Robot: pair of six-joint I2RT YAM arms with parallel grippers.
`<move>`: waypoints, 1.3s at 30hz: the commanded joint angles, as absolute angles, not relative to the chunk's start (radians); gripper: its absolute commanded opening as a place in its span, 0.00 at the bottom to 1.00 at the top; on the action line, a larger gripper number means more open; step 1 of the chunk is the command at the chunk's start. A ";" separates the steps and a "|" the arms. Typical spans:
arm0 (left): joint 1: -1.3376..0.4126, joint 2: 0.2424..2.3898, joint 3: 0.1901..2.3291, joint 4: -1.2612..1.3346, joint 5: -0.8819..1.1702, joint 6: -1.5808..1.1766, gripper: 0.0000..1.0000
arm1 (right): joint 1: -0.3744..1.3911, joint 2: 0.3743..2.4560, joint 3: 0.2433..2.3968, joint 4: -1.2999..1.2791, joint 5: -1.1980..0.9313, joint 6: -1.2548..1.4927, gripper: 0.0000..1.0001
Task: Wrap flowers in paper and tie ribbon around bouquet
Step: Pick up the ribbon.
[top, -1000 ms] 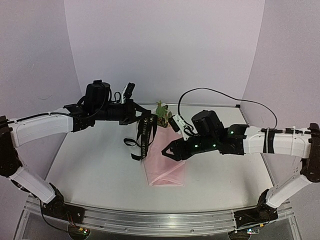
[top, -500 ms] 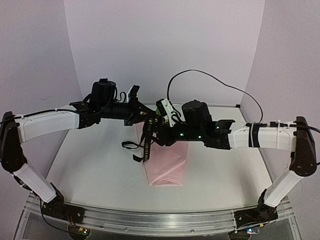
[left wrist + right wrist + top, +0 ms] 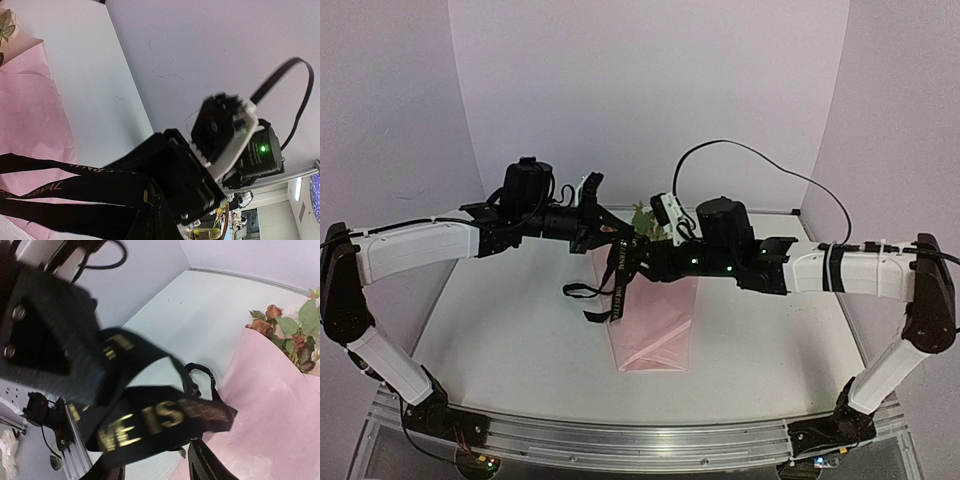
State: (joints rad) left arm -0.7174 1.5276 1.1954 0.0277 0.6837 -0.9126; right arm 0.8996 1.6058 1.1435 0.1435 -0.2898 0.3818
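Note:
The bouquet lies on the table as a pink paper point(image 3: 655, 325) cone, with the flowers point(image 3: 642, 215) at its far end. The black ribbon point(image 3: 617, 275) with gold lettering hangs from my left gripper point(image 3: 618, 236), which is shut on its top above the cone's left edge. In the left wrist view the ribbon point(image 3: 70, 192) runs into the left gripper point(image 3: 155, 210). My right gripper point(image 3: 642, 262) is right beside the hanging strand. In the right wrist view the ribbon point(image 3: 160, 425) crosses in front of the open right gripper point(image 3: 155, 467), its fingertips point(image 3: 205, 462) apart. Flowers point(image 3: 290, 330) and paper point(image 3: 270, 405) lie beyond.
A loose ribbon tail point(image 3: 582, 290) loops over the white table left of the cone. The right arm's black cable point(image 3: 760, 160) arcs above the back of the table. An aluminium rail point(image 3: 640, 440) runs along the near edge. Purple walls close in the back and sides.
My right arm swung left from beside the cone to the hanging ribbon, then eased back a little, uncovering the flowers. Its jaws have narrowed slightly. The left gripper has kept hold of the ribbon.

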 commanded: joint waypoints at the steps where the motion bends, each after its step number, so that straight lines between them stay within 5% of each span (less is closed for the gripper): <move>1: -0.721 1.508 1.232 0.056 0.725 -0.878 0.00 | 0.858 1.567 1.172 0.197 -0.371 0.520 0.41; 24: -0.701 1.522 1.243 0.050 0.812 -0.877 0.00 | 0.860 1.457 1.066 0.201 -0.352 0.503 0.38; 39: -0.700 1.526 1.250 0.054 0.831 -0.893 0.00 | 0.859 1.627 1.208 0.179 -0.385 0.389 0.32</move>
State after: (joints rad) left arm -0.7055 1.5276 1.1969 0.0272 0.8104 -0.8903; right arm 0.8543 1.5829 1.1452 0.1558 -0.3777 0.4238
